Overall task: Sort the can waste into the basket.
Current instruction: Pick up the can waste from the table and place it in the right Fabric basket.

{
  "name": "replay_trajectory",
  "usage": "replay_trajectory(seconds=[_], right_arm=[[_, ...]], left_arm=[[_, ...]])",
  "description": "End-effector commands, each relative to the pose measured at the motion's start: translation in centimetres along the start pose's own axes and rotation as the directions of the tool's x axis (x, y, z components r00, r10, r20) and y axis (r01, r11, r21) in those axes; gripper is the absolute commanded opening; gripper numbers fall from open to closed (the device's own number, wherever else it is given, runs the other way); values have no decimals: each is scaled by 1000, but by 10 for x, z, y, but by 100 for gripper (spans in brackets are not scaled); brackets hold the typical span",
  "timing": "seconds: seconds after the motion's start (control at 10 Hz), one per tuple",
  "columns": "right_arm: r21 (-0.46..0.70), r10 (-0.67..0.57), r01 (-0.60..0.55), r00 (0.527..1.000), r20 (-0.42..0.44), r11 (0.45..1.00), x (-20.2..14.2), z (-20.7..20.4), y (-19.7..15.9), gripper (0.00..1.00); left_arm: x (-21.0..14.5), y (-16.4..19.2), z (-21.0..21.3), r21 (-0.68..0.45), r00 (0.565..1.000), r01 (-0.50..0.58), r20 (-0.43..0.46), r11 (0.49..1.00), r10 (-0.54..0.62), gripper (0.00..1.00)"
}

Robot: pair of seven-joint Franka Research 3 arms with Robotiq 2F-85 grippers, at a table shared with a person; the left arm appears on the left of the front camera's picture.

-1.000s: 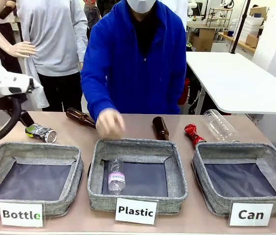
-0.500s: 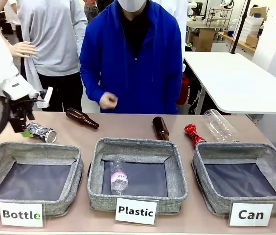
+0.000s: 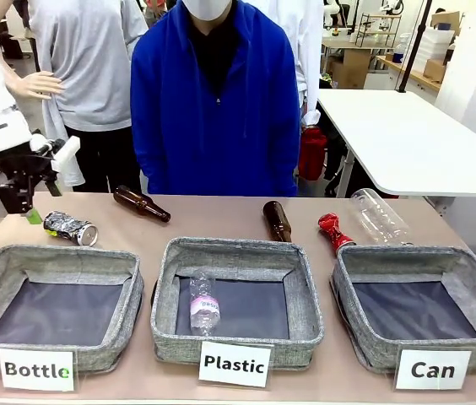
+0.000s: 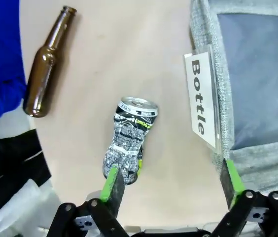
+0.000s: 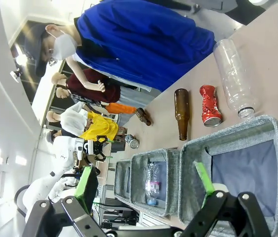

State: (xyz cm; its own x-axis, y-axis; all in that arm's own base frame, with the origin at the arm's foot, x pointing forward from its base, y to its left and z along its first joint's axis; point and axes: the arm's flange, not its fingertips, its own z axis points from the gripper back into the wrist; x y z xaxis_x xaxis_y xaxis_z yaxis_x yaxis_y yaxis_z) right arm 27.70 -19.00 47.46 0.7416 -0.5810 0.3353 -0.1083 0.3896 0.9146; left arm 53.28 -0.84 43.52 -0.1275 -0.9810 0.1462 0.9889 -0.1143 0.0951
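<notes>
Partly behind left claw [image 4: 170,174], silver can [image 4: 130,134]

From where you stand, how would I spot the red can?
Find the grey basket labelled Can, on the robot's right. Behind its far left corner lies the crushed red can, between a brown bottle and a clear bottle. It alone is red.

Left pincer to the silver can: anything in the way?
Nothing visible. The silver can lies on bare table straight ahead of the open left pincer, nearer one finger. The brown bottle lies off to one side and the Bottle basket to the other, both apart from the can.
</notes>
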Motion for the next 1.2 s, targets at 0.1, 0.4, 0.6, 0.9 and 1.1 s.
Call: replay_trajectory(seconds=[0.1, 0.4, 0.6, 0.9, 1.1], right_arm=[[25, 27, -28, 1000, 14, 999, 3, -1, -1, 100], [25, 27, -28, 1000, 14, 999, 3, -1, -1, 100], [25, 27, -28, 1000, 14, 999, 3, -1, -1, 100], [25, 27, -28, 1000, 14, 999, 3, -1, -1, 100], [25, 27, -28, 1000, 14, 999, 3, -1, -1, 100]], left_arm=[[3, -2, -4, -19, 996, 83, -41, 996, -84, 100], [-7, 8, -25, 127, 994, 79, -87, 989, -68, 100], [-15, 10, -45, 88, 985, 156, -92, 984, -148, 100], [-16, 26, -78, 30, 978, 169, -130, 985, -164, 100], [-16, 36, -100, 11, 978, 150, -146, 989, -147, 100]])
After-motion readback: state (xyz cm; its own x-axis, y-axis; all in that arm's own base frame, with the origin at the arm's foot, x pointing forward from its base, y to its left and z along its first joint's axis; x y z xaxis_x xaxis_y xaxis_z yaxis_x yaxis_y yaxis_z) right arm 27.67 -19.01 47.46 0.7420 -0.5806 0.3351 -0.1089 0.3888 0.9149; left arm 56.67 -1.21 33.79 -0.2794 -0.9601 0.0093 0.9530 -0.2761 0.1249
